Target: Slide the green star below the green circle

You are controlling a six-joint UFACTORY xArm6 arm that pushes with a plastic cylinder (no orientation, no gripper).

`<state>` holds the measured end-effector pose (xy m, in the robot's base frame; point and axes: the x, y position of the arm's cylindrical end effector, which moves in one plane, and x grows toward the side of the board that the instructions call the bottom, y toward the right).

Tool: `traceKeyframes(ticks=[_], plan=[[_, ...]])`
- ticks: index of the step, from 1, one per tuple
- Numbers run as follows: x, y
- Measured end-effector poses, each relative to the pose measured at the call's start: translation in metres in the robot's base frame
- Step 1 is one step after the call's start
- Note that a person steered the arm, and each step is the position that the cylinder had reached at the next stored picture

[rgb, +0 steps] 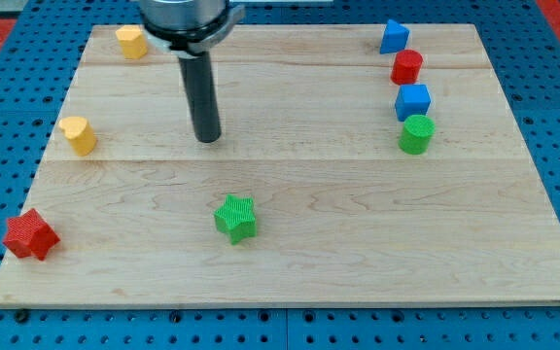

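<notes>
The green star (235, 217) lies on the wooden board, left of centre and toward the view's bottom. The green circle (417, 134) stands at the view's right, at the lower end of a column of blocks. My tip (207, 139) rests on the board above the star and slightly to its left, well apart from it. The star is far to the left of the circle and lower in the view.
Above the green circle stand a blue cube (413, 101), a red round block (407, 67) and a blue triangle-like block (393, 37). Two yellow blocks (131, 42) (79, 134) lie at the left. A red star (30, 234) lies at the bottom left. The board's edge (290, 301) runs along the bottom.
</notes>
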<state>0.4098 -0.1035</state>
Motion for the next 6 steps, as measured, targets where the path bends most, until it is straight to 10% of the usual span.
traceKeyframes(ticks=[3,6], plan=[[0.132,0.039],[0.128,0.205]])
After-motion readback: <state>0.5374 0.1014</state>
